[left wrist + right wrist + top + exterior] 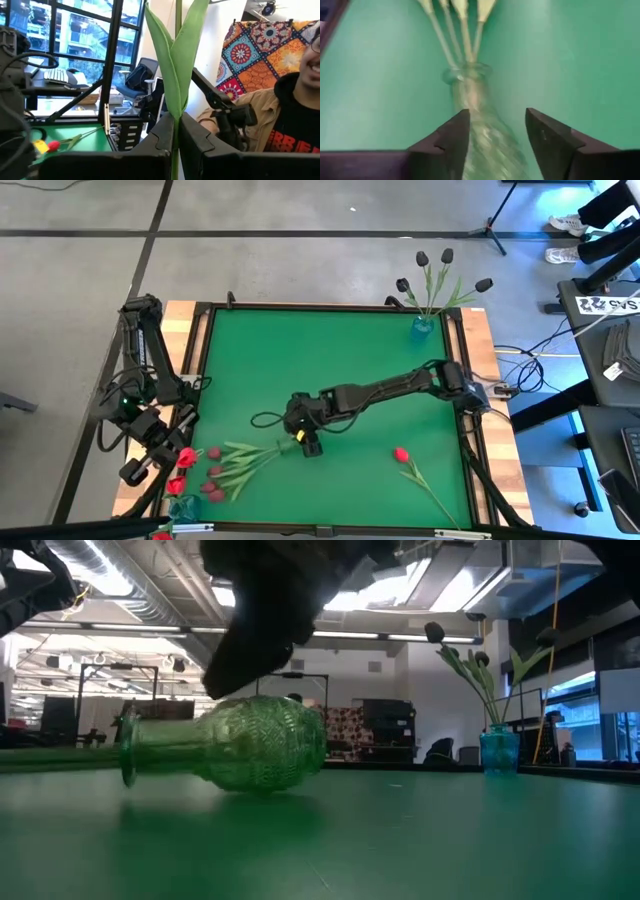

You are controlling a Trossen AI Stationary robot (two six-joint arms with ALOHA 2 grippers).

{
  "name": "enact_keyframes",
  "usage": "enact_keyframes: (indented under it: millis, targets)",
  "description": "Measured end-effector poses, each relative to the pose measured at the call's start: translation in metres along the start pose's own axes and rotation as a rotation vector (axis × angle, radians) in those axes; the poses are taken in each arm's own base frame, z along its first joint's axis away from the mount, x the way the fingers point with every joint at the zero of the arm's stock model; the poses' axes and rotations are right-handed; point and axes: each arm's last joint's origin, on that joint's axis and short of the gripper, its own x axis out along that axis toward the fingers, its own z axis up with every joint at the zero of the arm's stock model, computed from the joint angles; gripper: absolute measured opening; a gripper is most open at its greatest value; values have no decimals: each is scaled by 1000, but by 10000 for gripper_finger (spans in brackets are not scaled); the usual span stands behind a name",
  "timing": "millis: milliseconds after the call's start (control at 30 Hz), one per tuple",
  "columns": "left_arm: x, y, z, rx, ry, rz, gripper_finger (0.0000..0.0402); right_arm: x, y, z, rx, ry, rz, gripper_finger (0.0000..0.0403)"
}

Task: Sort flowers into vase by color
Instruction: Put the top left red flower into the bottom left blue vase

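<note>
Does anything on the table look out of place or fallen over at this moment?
Yes. The green glass vase lies on its side near the middle of the green mat, with flower stems still in its mouth and their heads spread on the mat. The right gripper is over the vase's body. The blue vase stands upright.

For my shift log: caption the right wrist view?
Right hand straddles the toppled green vase, flower stems spilling from its mouth.
</note>
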Motion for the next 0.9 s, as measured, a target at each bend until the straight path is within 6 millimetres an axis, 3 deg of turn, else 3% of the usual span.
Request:
enact_keyframes:
  millis: [233, 367, 467, 600, 767, 900]
  targets:
    - [1, 2, 0, 6, 0, 13, 9, -13, -15, -10, 74, -45, -16, 107]
    - [2, 2, 0, 15, 1, 15, 9, -13, -8, -2, 62, -110, 8, 96]
    - [3, 3, 0, 36, -1, 26, 9, -13, 13, 5, -32, -160, 28, 124]
    - [7, 8, 0, 47, -9, 62, 9, -10, 34, 7, -87, -193, -8, 195]
    - [13, 18, 3, 48, -27, 131, 9, 4, 32, 1, -117, -161, -35, 301]
    - [15, 25, 5, 32, -43, 167, 9, 25, 26, -12, -108, -91, 12, 351]
